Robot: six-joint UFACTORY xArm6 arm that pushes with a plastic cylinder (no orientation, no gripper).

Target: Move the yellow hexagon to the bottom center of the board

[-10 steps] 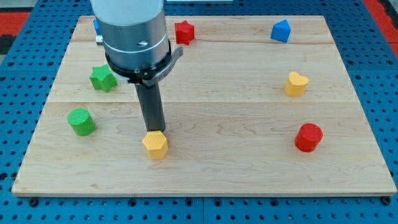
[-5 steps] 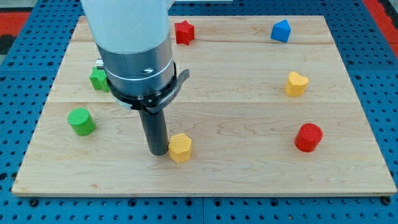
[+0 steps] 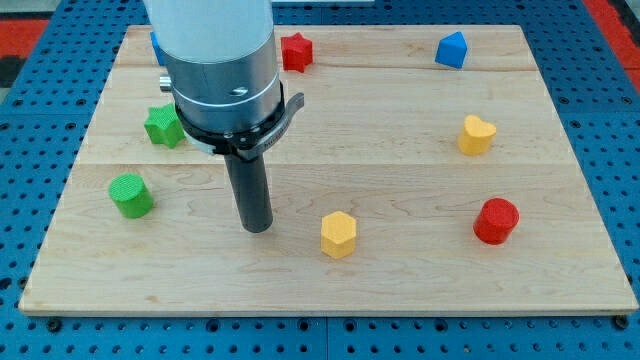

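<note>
The arm is ending in a straight dark rod; it is carrying no jaws, so no jaw state is applying here. My tip (image 3: 258,228) is resting on the table (image 3: 400,290), a pale wooden board lying on a blue perforated base (image 3: 30,330).

The yellow hexagon (image 3: 338,234) is sitting in the lower middle part of the board, slightly toward the view's right of the board's centre line and a little above the bottom edge. It is standing apart from my tip, which is lying toward the view's left of it at nearly the same height in the view. Bare wood is showing between the two.

Other blocks are lying as follows:
- A green cylinder (image 3: 130,195) is sitting near the board's left edge, left of my tip.
- A green star-shaped block (image 3: 163,126) is sitting above the cylinder, partly beside the arm's grey housing.
- A red star-shaped block (image 3: 295,52) is lying near the top edge.
- A blue block (image 3: 452,49) is lying near the top edge toward the right.
- A yellow heart-shaped block (image 3: 477,134) is sitting at the right.
- A red cylinder (image 3: 496,221) is sitting below it, well right of the yellow hexagon.
- A sliver of another blue block (image 3: 156,44) is showing at the top left, mostly hidden behind the arm.
</note>
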